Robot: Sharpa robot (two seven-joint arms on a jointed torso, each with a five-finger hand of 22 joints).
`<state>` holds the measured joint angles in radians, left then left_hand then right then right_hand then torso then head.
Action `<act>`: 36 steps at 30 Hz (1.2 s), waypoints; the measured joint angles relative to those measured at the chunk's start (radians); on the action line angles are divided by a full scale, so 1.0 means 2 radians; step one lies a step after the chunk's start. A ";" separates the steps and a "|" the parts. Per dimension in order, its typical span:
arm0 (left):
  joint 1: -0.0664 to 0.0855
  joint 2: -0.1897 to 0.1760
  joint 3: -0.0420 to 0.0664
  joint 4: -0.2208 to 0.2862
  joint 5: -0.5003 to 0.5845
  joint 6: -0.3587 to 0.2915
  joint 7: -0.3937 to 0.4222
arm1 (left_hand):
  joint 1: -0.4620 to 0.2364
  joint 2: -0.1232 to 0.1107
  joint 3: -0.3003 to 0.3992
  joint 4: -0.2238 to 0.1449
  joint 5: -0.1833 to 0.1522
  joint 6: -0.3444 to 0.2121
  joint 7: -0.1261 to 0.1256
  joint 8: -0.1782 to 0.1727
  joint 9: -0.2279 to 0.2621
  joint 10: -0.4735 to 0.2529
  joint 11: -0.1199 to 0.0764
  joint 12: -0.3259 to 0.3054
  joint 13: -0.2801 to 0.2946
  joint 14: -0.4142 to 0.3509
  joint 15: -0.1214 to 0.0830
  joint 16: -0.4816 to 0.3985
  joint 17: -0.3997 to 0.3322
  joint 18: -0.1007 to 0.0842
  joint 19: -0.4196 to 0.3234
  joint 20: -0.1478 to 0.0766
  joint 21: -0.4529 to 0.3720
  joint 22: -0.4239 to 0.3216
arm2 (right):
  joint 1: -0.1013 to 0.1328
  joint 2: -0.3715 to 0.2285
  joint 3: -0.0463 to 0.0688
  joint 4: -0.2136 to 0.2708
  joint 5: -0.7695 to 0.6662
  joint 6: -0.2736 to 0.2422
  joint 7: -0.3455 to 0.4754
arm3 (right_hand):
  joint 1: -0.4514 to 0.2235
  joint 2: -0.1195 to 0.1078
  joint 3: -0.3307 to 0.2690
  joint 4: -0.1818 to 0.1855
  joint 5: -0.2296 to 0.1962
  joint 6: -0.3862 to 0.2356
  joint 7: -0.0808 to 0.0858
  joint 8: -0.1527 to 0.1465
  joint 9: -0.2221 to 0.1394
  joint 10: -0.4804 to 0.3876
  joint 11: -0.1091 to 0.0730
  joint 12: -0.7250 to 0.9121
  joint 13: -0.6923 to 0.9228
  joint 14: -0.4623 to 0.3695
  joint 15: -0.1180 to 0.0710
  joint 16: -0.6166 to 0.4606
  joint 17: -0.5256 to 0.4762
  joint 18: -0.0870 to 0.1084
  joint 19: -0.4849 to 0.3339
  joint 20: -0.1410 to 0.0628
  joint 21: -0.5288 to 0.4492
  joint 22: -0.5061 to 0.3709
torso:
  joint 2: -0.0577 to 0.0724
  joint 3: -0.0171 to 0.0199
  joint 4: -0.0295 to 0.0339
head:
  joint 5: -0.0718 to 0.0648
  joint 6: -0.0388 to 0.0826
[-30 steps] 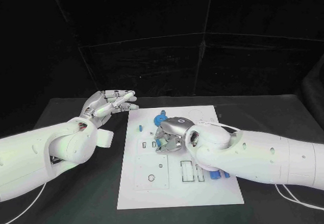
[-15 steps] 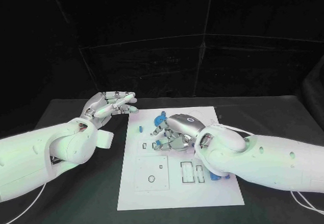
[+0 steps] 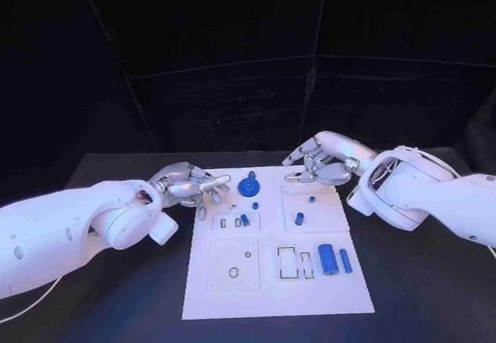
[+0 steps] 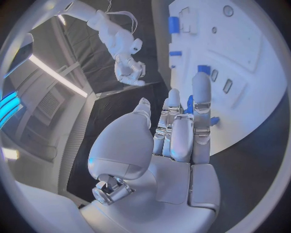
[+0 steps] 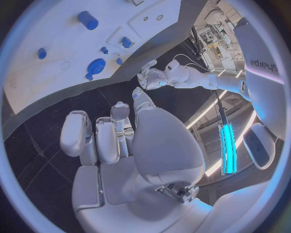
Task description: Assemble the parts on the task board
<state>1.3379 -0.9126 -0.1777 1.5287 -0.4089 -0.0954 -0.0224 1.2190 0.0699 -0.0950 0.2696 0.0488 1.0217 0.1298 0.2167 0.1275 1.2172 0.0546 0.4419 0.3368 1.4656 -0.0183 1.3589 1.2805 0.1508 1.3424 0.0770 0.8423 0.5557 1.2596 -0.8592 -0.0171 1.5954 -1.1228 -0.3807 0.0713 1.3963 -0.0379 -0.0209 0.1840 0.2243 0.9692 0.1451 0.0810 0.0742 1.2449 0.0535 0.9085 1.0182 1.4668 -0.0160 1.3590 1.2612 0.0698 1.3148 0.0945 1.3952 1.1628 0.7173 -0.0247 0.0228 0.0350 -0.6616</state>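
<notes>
While both arms reach in from the table's sides, the task board (image 3: 278, 295) lies flat in the middle of the black table (image 3: 437, 301), long side running away from the robot.

Left hand (image 3: 193, 189): at the board's far left corner, fingertips over the board's edge. Fingers extended and slightly apart in the left wrist view (image 4: 176, 131); nothing between them.

Right hand (image 3: 326, 160): above the board's far right area, fingertips near the far edge. Fingers curled inward; the right wrist view (image 5: 115, 141) shows them bent over the palm with nothing in them.

Parts on the board:
- round blue disc (image 3: 249, 187), near the far edge, just beside the left hand's fingertips; a smaller blue piece (image 3: 248, 174) past it.
- small blue peg (image 3: 311, 200) in the far right panel, with an oval blue piece (image 3: 299, 218) nearer the robot.
- blue piece (image 3: 243, 219) standing in the left-middle panel.
- thick blue cylinder (image 3: 328, 259) and slim blue bar (image 3: 345, 260), side by side near the right edge, beside the rectangular cut-outs (image 3: 287, 261).
- oval hole (image 3: 233, 272) in the near left panel.
</notes>
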 measured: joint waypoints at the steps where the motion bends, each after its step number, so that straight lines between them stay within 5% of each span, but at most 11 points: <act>1: 0.002 0.005 0.000 0.000 -0.017 0.009 -0.021 | -0.002 0.002 -0.005 0.005 -0.001 0.002 -0.002 0.009 0.004 -0.002 -0.002 0.021 0.016 0.000 0.000 0.027 0.008 -0.006 0.008 -0.002 0.041 0.049 | 0.002 -0.003 0.000 -0.002 0.011 0.002 0.002 | 0.000 0.000 -0.001 -0.001 0.000 0.000 0.000 0.000 0.000 0.000 0.000 0.000 0.000 0.000 0.000 0.000 0.000 0.000 0.000 0.000 0.000 0.000 | -0.001 0.0006 -0.0002 | 0.001 -0.001; 4: 0.010 0.021 0.000 -0.004 -0.069 0.036 -0.084 | -0.018 0.006 -0.025 0.007 0.002 0.002 -0.013 0.047 0.025 -0.018 -0.009 0.102 0.080 0.002 -0.011 0.079 0.014 -0.017 0.023 -0.005 0.134 0.160 | 0.006 -0.010 0.000 -0.007 0.040 0.008 0.005 | 0.000 0.000 -0.001 -0.001 0.002 0.000 0.000 0.000 0.000 0.000 0.000 0.000 0.001 0.000 0.000 -0.001 -0.002 0.000 0.000 0.000 0.000 0.000 | -0.003 0.0025 -0.0009 | 0.004 -0.003; 7: 0.018 0.038 0.000 -0.010 -0.110 0.057 -0.137 | -0.025 0.013 -0.043 0.010 0.003 -0.003 -0.017 0.084 0.048 -0.034 -0.017 0.173 0.141 0.000 -0.012 0.100 0.014 -0.022 0.028 -0.008 0.186 0.226 | 0.007 -0.013 0.000 -0.009 0.059 0.012 0.006 | 0.000 0.000 -0.001 -0.001 0.002 0.002 -0.002 0.000 0.000 0.000 0.000 0.000 0.001 0.000 0.000 -0.005 -0.006 0.000 -0.001 -0.001 -0.003 -0.005 | -0.005 0.0046 -0.0014 | 0.006 -0.005; 14: 0.028 0.070 0.000 -0.026 -0.159 0.083 -0.222 | -0.031 0.020 -0.072 0.010 0.001 -0.033 -0.022 0.144 0.089 -0.038 -0.020 0.272 0.241 0.000 -0.016 0.104 0.014 -0.030 0.039 -0.013 0.233 0.292 | 0.010 -0.015 0.000 -0.013 0.076 0.016 0.005 | 0.000 0.000 -0.002 -0.002 0.007 0.002 -0.002 0.003 0.000 0.000 0.000 0.000 0.000 0.000 0.000 -0.011 -0.014 0.008 -0.007 -0.002 -0.007 -0.015 | -0.009 0.0089 -0.0023 | 0.011 -0.009; 23: 0.031 0.110 0.000 -0.048 -0.183 0.102 -0.282 | -0.038 0.026 -0.094 0.011 0.001 -0.045 -0.028 0.190 0.121 -0.016 -0.025 0.324 0.299 0.000 -0.020 0.104 0.014 -0.033 0.046 -0.016 0.252 0.322 | 0.011 -0.014 0.000 -0.017 0.082 0.016 -0.003 | 0.000 0.000 -0.008 -0.002 0.013 0.002 -0.002 0.003 0.000 0.000 0.000 0.000 -0.003 0.000 0.000 -0.018 -0.020 0.008 -0.013 -0.001 -0.013 -0.023 | -0.011 0.0112 -0.0024 | 0.015 -0.012; 36: 0.032 0.145 0.000 -0.078 -0.200 0.125 -0.313 | -0.042 0.030 -0.101 0.010 0.001 -0.051 -0.029 0.199 0.130 -0.016 -0.026 0.327 0.304 0.000 -0.020 0.104 0.014 -0.033 0.047 -0.017 0.252 0.325 | 0.011 -0.013 0.000 -0.018 0.082 0.019 -0.012 | 0.000 0.000 -0.013 -0.001 0.027 0.002 -0.002 0.003 0.000 0.000 0.000 -0.002 -0.007 0.000 0.000 -0.025 -0.025 0.008 -0.018 -0.002 -0.019 -0.032 | -0.010 0.0106 -0.0035 | 0.015 -0.013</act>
<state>1.4014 -0.6216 -0.1774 1.3728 -0.8091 0.1551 -0.6482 1.1350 0.1305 -0.2979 0.2896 0.0501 0.9197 0.0712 0.6140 0.3876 1.1849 0.0035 1.0963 0.9442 1.4654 -0.0574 1.5676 1.3079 0.0841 1.4373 0.0420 1.3458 1.2066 1.2812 -0.8843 -0.0165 1.5590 -0.9590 -0.3430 0.0472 1.3962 -0.0379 -0.0472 0.1814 0.2788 0.9727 0.1415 0.0860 0.0737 1.2450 0.0535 0.9038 1.0047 1.4668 -0.0161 1.3100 1.2116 0.0856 1.2791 0.0909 1.3573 1.0979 0.6977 -0.0035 0.0158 0.0645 -0.6876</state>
